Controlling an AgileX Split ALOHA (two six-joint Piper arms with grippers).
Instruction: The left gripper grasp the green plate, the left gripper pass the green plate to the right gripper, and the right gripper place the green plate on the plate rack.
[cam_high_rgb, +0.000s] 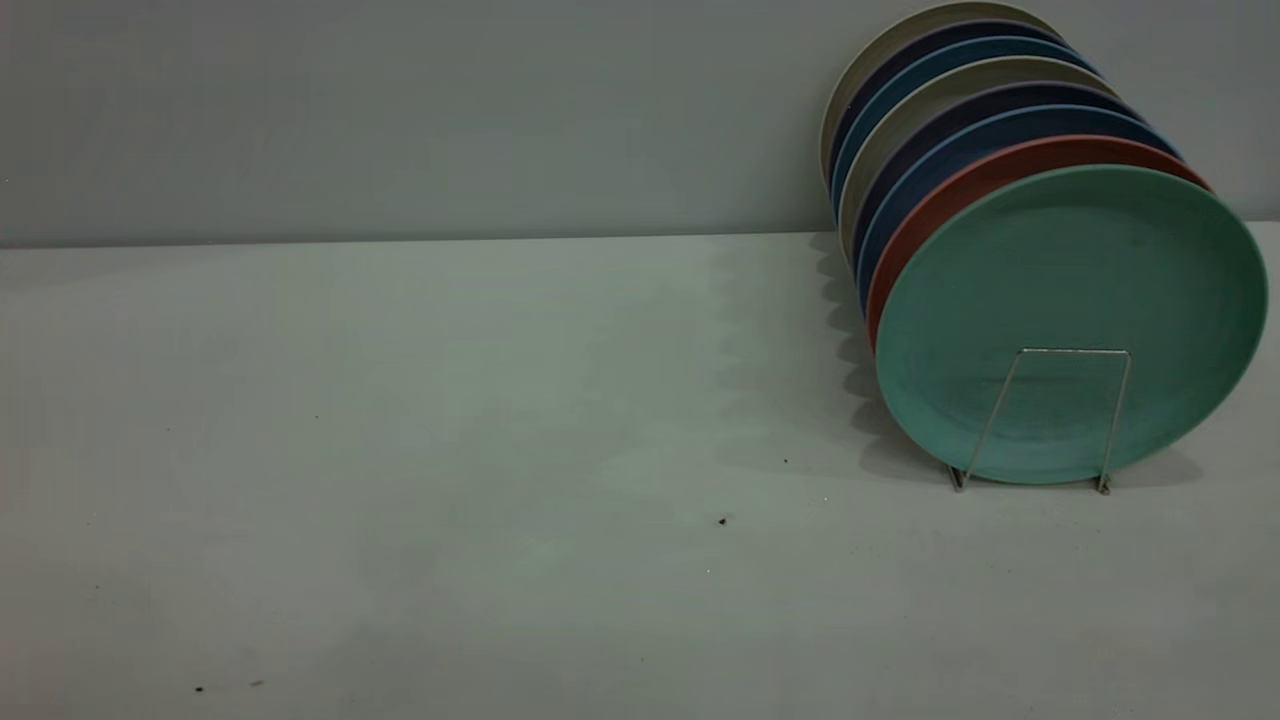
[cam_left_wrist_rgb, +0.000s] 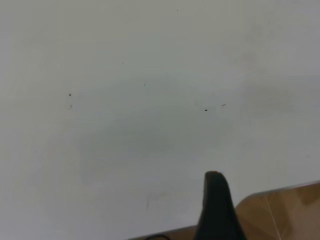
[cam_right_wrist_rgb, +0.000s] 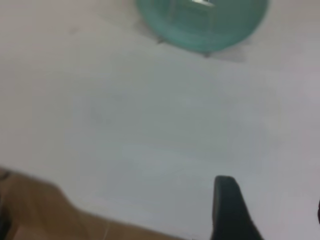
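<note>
Exterior view
Table (cam_high_rgb: 400, 450): pale grey surface with a few dark specks, meeting a plain grey wall behind.
Plate rack (cam_high_rgb: 1060, 420): thin silver wire; one upright trapezoid loop shows in front, with two small feet on the table, at about 3 o'clock of the view.
Green plate (cam_high_rgb: 1070, 300): stands on edge in the plate rack as the frontmost plate, face toward the camera, leaning slightly back; the front wire loop crosses its lower part.
Salmon-pink plate (cam_high_rgb: 960, 190): directly behind the green plate, only its rim showing.
Other plates (cam_high_rgb: 940, 100): blue, dark and beige rims in a row behind, running toward 12 o'clock.
Arms: neither is seen in this view.

Left wrist view
Left gripper (cam_left_wrist_rgb: 216, 210): only one black tapered finger shows, above bare table; it holds nothing visible, and whether it is released or clenched cannot be told.
Table edge (cam_left_wrist_rgb: 280, 210): a brown floor shows beyond it.

Right wrist view
Right gripper (cam_right_wrist_rgb: 270, 210): one black finger in clear sight, with a sliver of dark at the frame edge; spread apart, holding nothing.
Green plate (cam_right_wrist_rgb: 200, 25): well apart from the right gripper, upright in the plate rack (cam_right_wrist_rgb: 202, 4), blurred.
</note>
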